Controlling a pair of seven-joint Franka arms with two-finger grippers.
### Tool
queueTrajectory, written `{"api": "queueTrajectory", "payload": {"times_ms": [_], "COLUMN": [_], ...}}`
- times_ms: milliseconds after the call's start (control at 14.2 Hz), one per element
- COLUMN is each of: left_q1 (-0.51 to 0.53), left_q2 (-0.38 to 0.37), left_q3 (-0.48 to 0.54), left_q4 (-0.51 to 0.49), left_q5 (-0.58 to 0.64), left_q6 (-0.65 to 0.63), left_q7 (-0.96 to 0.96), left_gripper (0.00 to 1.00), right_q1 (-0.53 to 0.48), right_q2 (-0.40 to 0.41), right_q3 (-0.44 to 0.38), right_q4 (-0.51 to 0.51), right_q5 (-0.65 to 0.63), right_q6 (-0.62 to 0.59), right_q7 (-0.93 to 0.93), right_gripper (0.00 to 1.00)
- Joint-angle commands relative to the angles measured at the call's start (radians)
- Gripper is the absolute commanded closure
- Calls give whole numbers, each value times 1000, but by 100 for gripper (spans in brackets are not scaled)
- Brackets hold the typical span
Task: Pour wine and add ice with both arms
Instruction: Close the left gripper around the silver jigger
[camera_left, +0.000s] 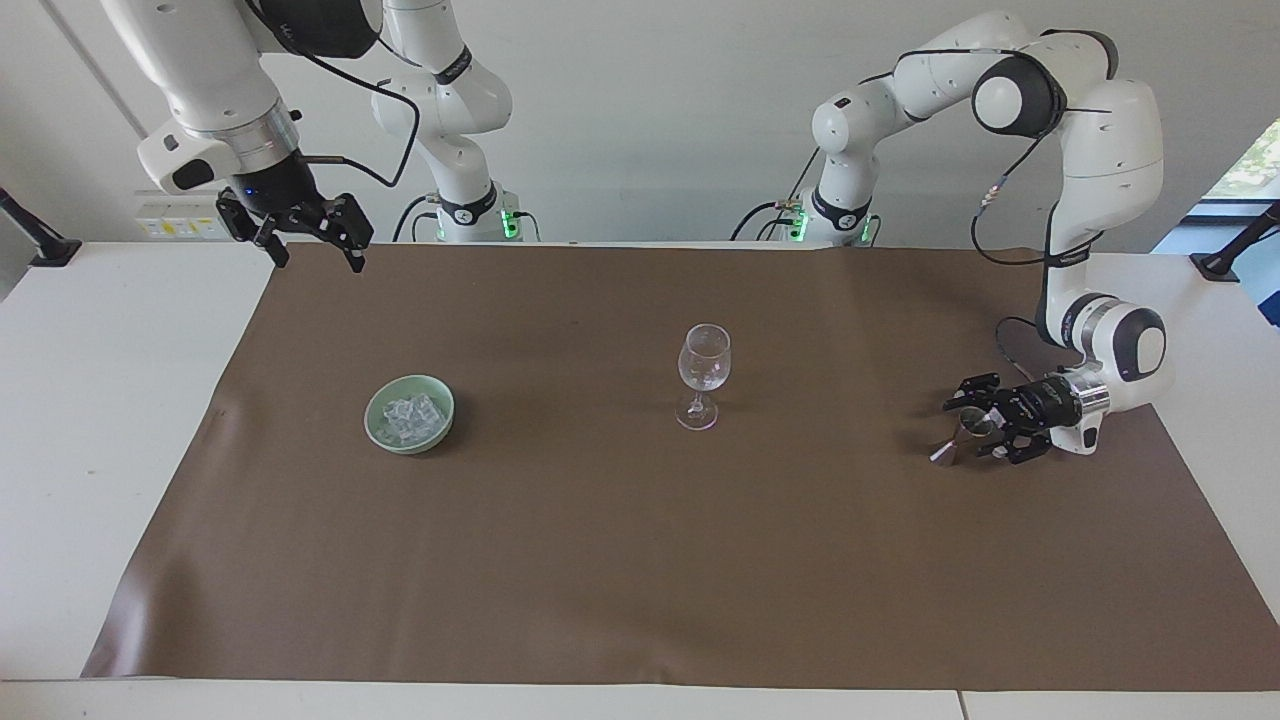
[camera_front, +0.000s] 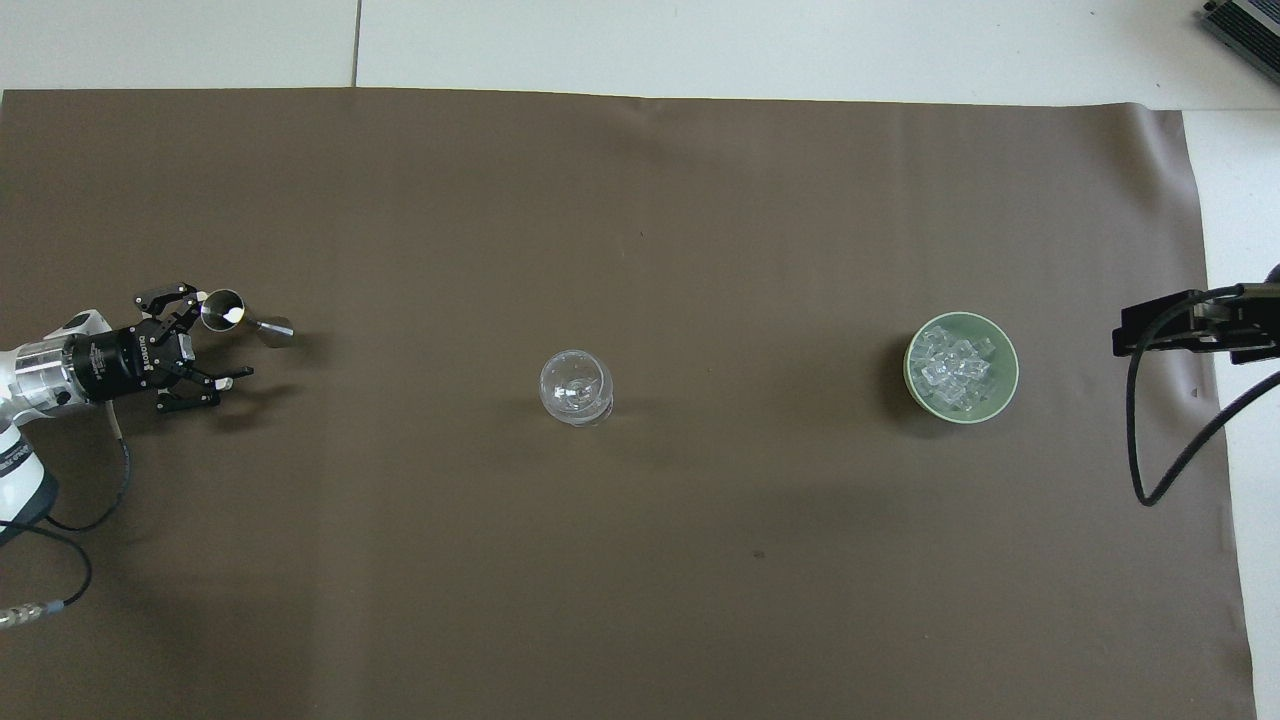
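Observation:
The ice (camera_left: 408, 412) (camera_front: 955, 365) is a heap of small clear cubes in a pale green bowl (camera_left: 445, 405) (camera_front: 1008, 375) toward the right arm's end. A clear stemmed glass (camera_left: 703, 372) (camera_front: 575, 388) stands mid-mat. Wine is out of view. My left gripper (camera_left: 968, 428) (camera_front: 215, 335) lies low and level over the mat at the left arm's end, open. A small metal measuring cup (camera_left: 948, 450) (camera_front: 245, 320) sits at its fingertips, close to one of the two. My right gripper (camera_left: 315, 252) waits open, high over the mat's side edge, beyond the bowl.
A brown mat (camera_left: 640, 560) covers most of the white table (camera_left: 100, 400). The left arm's black cable (camera_front: 60, 520) trails on the mat near its wrist. Black clamp mounts (camera_left: 40, 245) (camera_left: 1225, 262) stand at both ends.

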Motion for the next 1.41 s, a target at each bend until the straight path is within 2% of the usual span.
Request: {"api": "queueTrajectory", "payload": {"times_ms": [0,565,1343], "left_q1": [-23,-36,-46], "left_q2": [-19,-23,-34], "left_q3": [11,9,11], "left_q4": [-18,-18,-17], "left_q5": [-18,-30,-39], "left_q6": [39,41,56], "left_q7": [-51,-53,-59], "left_gripper": [10,16,20], "right_q1": [-13,-13,-13], "right_q2": [-17,-17,-17], "right_q3": [3,3,3], "right_q4": [-18,-18,-18], "right_q5": [26,26,26], "right_q6": [12,12,12], "right_q7": [-16,-16,-16], "right_gripper": [0,0,0]}}
